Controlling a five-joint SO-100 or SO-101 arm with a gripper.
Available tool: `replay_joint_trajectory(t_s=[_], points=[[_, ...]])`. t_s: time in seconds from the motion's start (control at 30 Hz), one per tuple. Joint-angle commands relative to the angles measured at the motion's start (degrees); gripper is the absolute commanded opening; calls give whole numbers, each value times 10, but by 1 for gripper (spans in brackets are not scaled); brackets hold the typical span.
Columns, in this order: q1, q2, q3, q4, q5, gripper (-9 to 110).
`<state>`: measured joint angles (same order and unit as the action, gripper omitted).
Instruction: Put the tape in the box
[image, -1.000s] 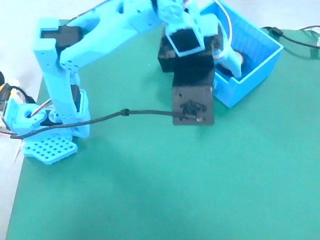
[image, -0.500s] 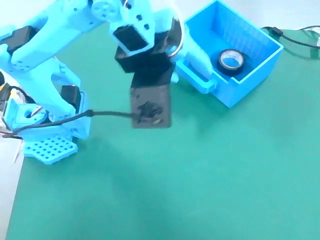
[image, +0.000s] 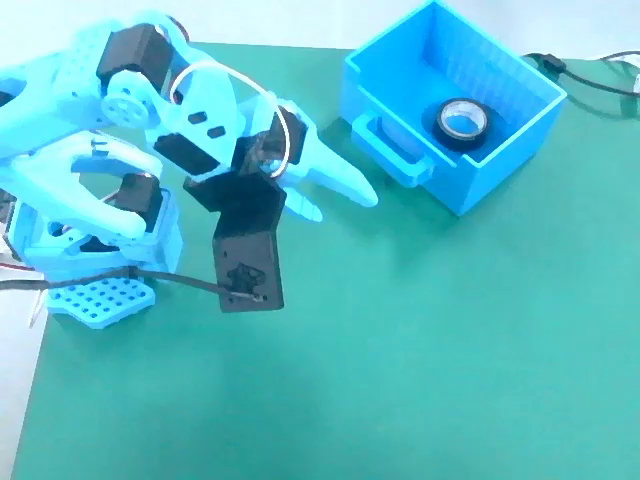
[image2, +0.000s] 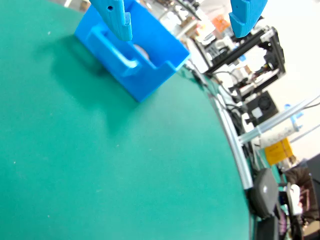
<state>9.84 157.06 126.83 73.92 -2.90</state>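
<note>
The black tape (image: 460, 122) with its pale core lies flat on the floor of the blue ribbed box (image: 497, 172) at the top right of the fixed view. The box's loop handle (image: 398, 160) faces my arm. My gripper (image: 340, 203) hangs open and empty over the green mat, left of the box and clear of it, fingertips pointing toward the handle. In the wrist view both blue fingers (image2: 118, 18) frame the box (image2: 145, 75) from above at a distance. The front wall hides part of the tape there.
The arm's base (image: 98, 292) and a dark cable (image: 170, 281) occupy the left edge of the mat. Black cables (image: 590, 76) lie behind the box at the top right. Beyond the mat's far edge the wrist view shows tubes and equipment (image2: 260, 107).
The arm has drawn back from over the box, swinging left and toward its base. The tape stays lying in the box, and the gripper is now open and empty.
</note>
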Motion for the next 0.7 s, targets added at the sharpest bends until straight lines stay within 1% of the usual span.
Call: replay_joint_trajectory(t_s=[0.0, 0.17, 0.33, 0.5, 0.67], points=[[17, 54, 82, -56, -19, 29], [18, 116, 226, -124, -20, 28], [21, 252, 328, -116, -19, 27], [49, 306, 382, -110, -18, 24], [54, 314, 413, -110, -15, 20]])
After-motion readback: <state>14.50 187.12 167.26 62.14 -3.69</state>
